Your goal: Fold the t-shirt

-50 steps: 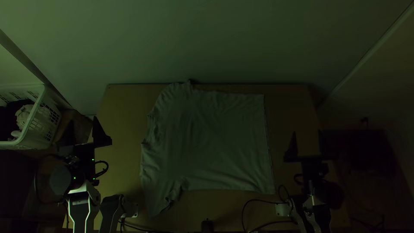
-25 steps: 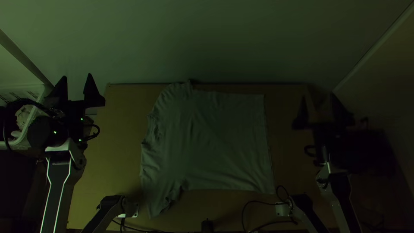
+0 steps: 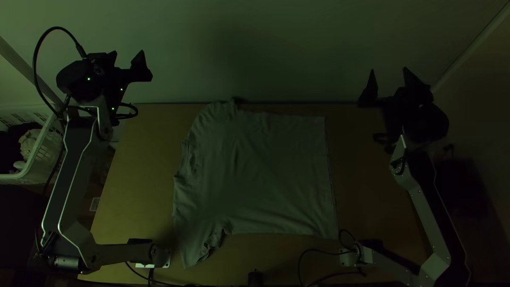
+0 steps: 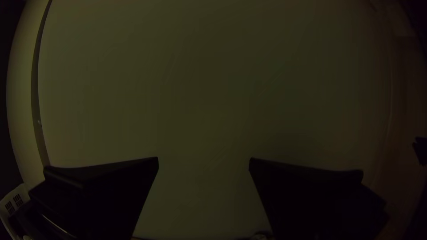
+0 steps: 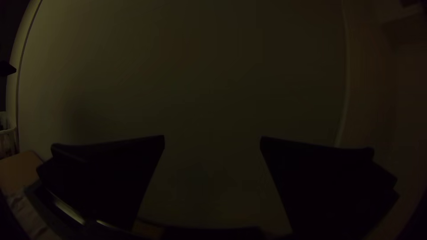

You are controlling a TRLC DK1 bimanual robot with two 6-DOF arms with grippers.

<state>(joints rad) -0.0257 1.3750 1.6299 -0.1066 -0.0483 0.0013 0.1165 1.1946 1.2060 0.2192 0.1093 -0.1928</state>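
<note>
Over the table's far left corner, my left gripper is raised, pointing at the wall. My right gripper hangs past the far right corner. Wide gaps part the fingers of the left gripper and the right gripper in their wrist views; both are open and hold nothing. The light t-shirt lies spread on the table between the arms, sleeves and neck toward the left, hem toward the right. Its near sleeve is somewhat bunched, and small wrinkles run along the neck side.
A white basket with cloth in it stands left of the table. The wall rises behind the far edge. Black cables and a small dark object are at the near edge.
Both arms have extended up the picture, away from the near edge, carrying their open grippers from beside the shirt to beyond the table's far edge. The t-shirt has stayed as it was.
</note>
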